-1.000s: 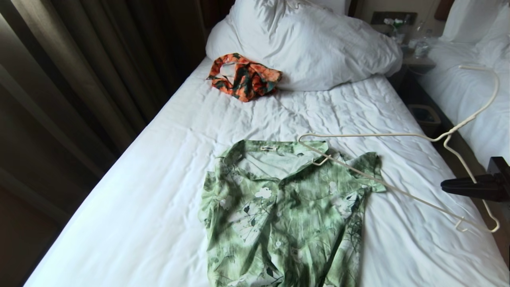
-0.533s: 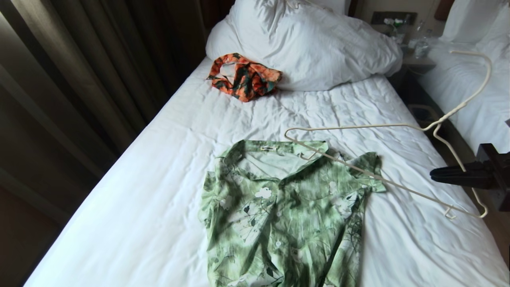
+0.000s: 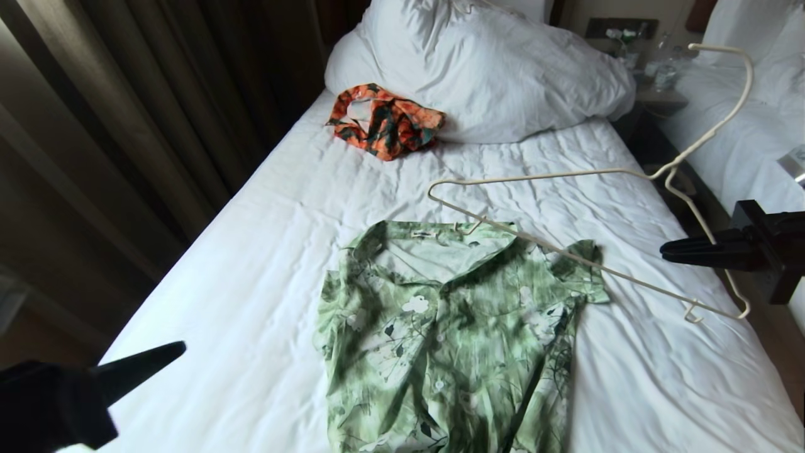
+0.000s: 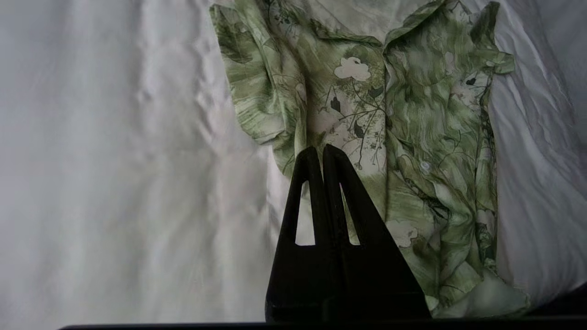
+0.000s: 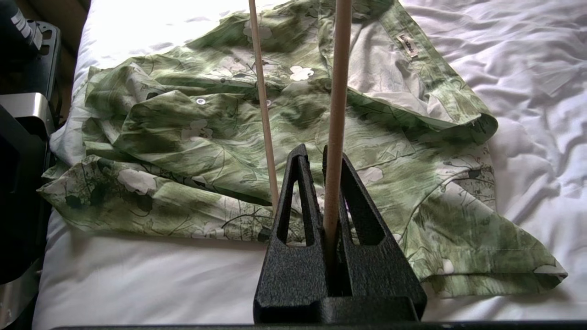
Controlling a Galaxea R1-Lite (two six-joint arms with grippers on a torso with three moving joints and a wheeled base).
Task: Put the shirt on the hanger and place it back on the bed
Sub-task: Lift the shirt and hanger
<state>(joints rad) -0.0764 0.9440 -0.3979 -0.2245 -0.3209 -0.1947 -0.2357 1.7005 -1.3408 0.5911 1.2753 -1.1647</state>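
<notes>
While the bed (image 3: 264,251) filled most of the head view with its wrinkled white sheet, a bulky white duvet (image 3: 484,69) lay heaped at its far end, and dark curtains (image 3: 126,113) hung along its left side. A second white bed (image 3: 748,132) stood to the right. The shirt (image 3: 446,340) lay flat on the near part of the sheet, collar toward the duvet, its green floral front facing up and buttoned. An orange, black and teal garment (image 3: 385,123) sat crumpled against the foot of the duvet, well apart from the shirt. The hanger (image 3: 604,173) was held tilted in the air over the bed's right half, its hook raised toward the second bed and its far end hovering just above the shirt's collar. The right claw (image 3: 666,251) was pinching one of the hanger's thin arms from the right edge of the view. The left claw (image 3: 176,348) was at the lower left, above the sheet beside the shirt, its fingers (image 4: 321,156) pressed together and holding nothing.
</notes>
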